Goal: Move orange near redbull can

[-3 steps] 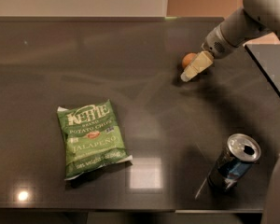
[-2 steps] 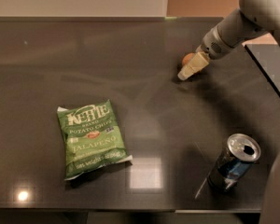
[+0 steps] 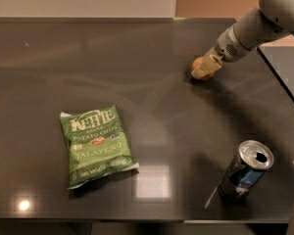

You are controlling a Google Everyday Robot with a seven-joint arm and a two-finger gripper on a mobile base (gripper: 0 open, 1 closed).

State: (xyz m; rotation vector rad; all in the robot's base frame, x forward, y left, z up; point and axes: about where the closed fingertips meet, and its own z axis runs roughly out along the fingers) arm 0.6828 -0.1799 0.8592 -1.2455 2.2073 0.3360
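1. One gripper (image 3: 206,67) overlaps the orange (image 3: 197,63) at the far right of the surface (image 3: 137,58); whether it grips cannot be told.
2. Redbull can (image 3: 246,171) stands well apart, near the front edge.

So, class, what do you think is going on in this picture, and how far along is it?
A robot arm reaches in from the upper right, and its gripper is down at the orange on the far right part of the dark table. The redbull can stands upright near the front right edge, well apart from the orange. A green chip bag lies flat at the front left, away from both. The orange has not yet been brought near the can.
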